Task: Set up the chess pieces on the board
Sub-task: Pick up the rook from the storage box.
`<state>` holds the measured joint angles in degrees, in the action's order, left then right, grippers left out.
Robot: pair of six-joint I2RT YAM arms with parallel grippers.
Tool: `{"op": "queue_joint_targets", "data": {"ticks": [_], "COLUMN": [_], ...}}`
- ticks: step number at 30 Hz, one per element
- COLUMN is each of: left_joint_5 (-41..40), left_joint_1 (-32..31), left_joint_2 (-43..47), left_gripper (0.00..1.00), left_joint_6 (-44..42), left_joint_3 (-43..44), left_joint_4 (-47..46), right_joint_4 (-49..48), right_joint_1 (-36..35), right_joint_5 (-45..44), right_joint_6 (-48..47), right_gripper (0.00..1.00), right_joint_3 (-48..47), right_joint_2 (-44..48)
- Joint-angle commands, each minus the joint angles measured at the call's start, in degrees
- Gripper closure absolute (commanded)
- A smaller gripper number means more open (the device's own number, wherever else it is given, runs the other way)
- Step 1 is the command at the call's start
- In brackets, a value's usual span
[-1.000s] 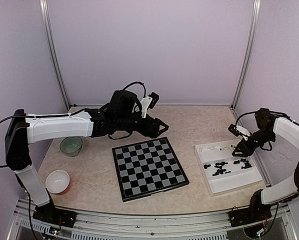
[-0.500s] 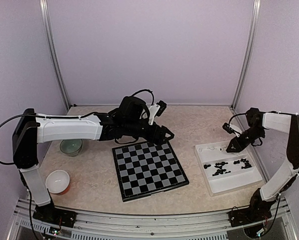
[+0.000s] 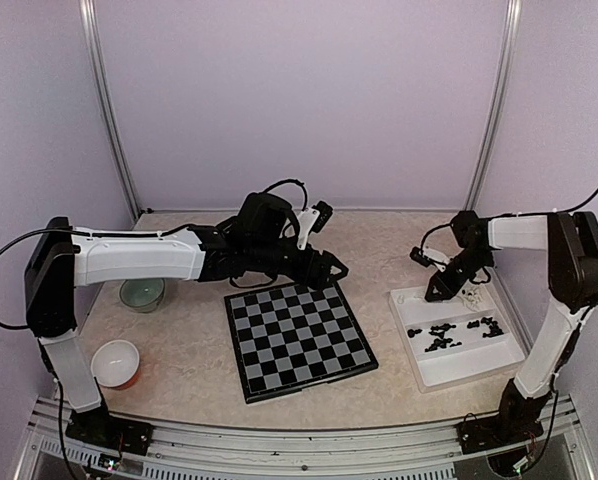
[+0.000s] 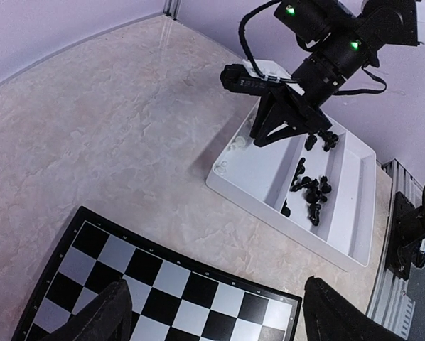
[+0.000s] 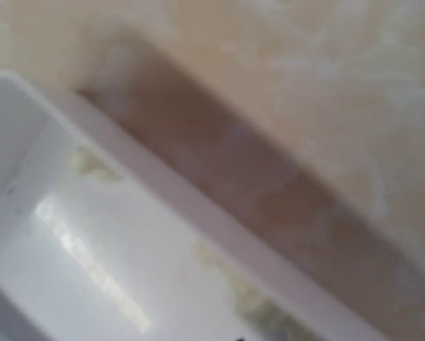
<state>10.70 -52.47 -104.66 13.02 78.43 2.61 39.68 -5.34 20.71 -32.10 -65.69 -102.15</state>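
Observation:
The black and grey board (image 3: 299, 335) lies in the middle of the table with bare squares. My left gripper (image 3: 324, 268) hovers open and empty over its far edge. In the left wrist view its fingers (image 4: 106, 312) frame the board's corner (image 4: 163, 284). Several black chess pieces (image 3: 447, 336) lie in the white tray (image 3: 407, 340), and a few cream ones sit at its far end (image 4: 234, 145). My right gripper (image 3: 441, 290) hangs over the tray's far left corner with its jaws nearly closed and empty. The right wrist view is blurred and shows only the tray rim (image 5: 219, 234) and cream smudges (image 5: 92, 162).
A green bowl (image 3: 141, 292) and a white bowl with an orange base (image 3: 116, 362) stand left of the board. The tray (image 4: 269, 213) is to the right of the board. Purple walls enclose the table on three sides.
My right gripper has swung left from the tray's far right side to its far left corner. My left gripper shifted slightly right towards the board's far edge, then held still.

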Motion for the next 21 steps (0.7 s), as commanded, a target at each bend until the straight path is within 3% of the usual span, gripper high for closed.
{"op": "queue_joint_targets", "data": {"ticks": [1,9,13,21], "left_joint_5": [-0.3,-0.4,0.0,-0.2], "left_joint_1": [-0.3,-0.2,-0.2,-0.3], "left_joint_2": [0.5,0.2,0.0,0.5], "left_gripper": [0.18,0.19,0.19,0.20], "left_joint_6": [0.3,0.3,0.4,0.6], "left_joint_3": [-0.1,-0.2,0.0,-0.8], "left_joint_4": [0.3,0.2,0.0,-0.1], "right_joint_4": [-1.2,-2.0,-1.2,4.8], "right_joint_1": [-1.2,-2.0,-2.8,-3.7], "right_joint_5": [-3.1,-3.5,-1.7,0.9], "right_joint_6": [-1.3,-2.8,-3.5,-5.2], "right_gripper": [0.85,0.86,0.92,0.94], "right_joint_3": [-1.3,-0.4,0.8,0.2], "right_joint_2": [-2.8,-5.1,-5.1,-0.1]}}
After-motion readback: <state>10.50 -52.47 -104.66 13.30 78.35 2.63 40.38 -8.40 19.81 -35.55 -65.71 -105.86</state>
